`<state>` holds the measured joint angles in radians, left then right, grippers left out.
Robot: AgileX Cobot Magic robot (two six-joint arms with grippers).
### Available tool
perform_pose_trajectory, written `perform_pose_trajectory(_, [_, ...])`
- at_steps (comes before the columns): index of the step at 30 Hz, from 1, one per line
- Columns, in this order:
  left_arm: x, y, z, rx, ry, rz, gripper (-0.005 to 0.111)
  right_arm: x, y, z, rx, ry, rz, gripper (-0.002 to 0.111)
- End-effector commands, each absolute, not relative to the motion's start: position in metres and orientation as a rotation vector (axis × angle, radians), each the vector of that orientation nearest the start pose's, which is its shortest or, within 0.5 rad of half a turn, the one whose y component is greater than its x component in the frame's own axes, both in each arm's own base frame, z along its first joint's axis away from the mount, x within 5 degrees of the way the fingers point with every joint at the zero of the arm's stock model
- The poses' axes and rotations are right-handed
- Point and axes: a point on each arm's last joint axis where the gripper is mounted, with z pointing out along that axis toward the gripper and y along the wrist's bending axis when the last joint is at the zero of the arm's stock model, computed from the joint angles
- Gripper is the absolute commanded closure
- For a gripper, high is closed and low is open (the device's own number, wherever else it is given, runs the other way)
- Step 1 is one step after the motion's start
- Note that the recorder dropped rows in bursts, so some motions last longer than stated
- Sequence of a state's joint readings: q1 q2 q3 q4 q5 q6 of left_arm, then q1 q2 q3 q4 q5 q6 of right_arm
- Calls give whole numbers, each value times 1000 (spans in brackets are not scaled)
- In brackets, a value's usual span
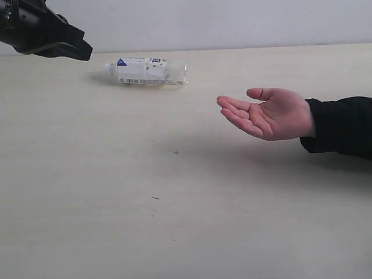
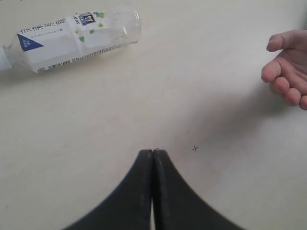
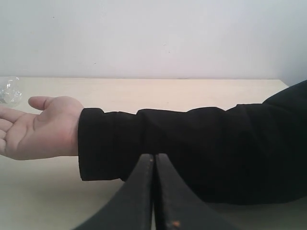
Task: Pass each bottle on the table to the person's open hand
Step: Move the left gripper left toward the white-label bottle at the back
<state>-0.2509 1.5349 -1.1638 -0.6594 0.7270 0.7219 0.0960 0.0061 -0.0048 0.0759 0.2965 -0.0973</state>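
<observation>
- One bottle (image 1: 148, 71), white-blue label, lies on its side on the table (image 1: 116, 221), upper left of the exterior view. The person's open hand (image 1: 268, 113) sits mid-right, palm up, fingers flat out, nothing in it.
- Left wrist view: left gripper (image 2: 153, 152) is pinched together and empty, with the bottle well apart from it.
- Right wrist view: right gripper (image 3: 154, 156) is pressed closed and empty, with the black sleeve (image 3: 192, 143) just past its tips.

We see bright, soft, even light on the table (image 1: 116, 232). The person's open hand (image 1: 272, 114) throws a faint, diffuse shadow beneath it, the bottle (image 1: 148, 71) a thin one. Small highlights glint on its clear plastic; our exterior view looks grainy.
</observation>
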Motion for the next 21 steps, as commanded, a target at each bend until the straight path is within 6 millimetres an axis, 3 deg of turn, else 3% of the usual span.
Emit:
perform_pose_trajectory(1, [308,-117,292,705,2326,-549,107,54,7,187,-123,1764,64,108])
perform_pose_trajectory(19, [309,-117,293,703,2313,-538,107,54,7,187,-123,1764,64,108])
perform_pose_trajectory(21, [310,-116,292,781,2278,-494,107,54,7,187,-123,1764,64,108])
